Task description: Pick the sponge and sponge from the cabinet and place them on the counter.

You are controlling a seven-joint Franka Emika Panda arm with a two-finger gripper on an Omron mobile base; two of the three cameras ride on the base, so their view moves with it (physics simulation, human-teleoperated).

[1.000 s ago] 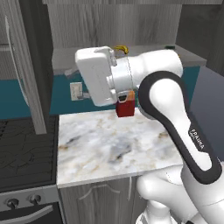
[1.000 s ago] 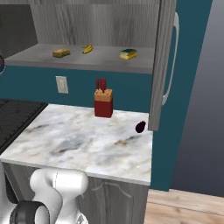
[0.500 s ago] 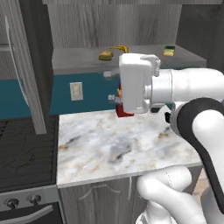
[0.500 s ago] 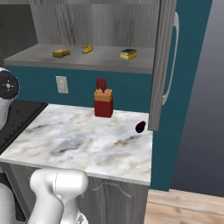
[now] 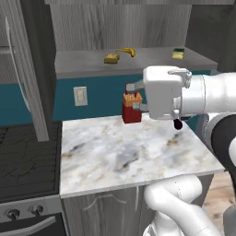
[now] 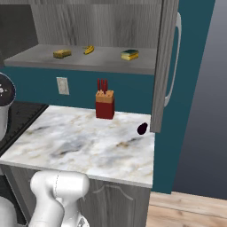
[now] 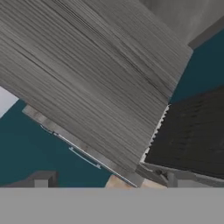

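Since the earlier picture your arm had swung from left to right across the left base view, and the big white hand now hung above the counter's [image 5: 124, 152] back right part, in front of the knife block [image 5: 132, 107]. Nothing on the shelf or the counter had shifted; only the arm had.

Your gripper [image 5: 133, 97] pointed left, across the counter, and its jaws stood wide apart with nothing between them. You were carrying nothing, so I judge you were still turning the hand toward the shelf before the first reach.

Both sponges lay in the cabinet [image 6: 165, 66], on its grey shelf [image 6: 111, 60], with the door swung open so the way in was free. You had the tan-yellow sponge [image 5: 111, 58] near the shelf's middle, just beside the banana [image 5: 126, 51], which lay behind it and was not yours to take. You had the green-topped sponge [image 5: 178, 54] well apart from those, toward the shelf's right end.

On the counter, the knife block sat at the back edge against the teal wall, and a small dark object [image 6: 142, 128] lay near the right edge by the door's foot. Much bare marble was left in front for setting the sponges down.
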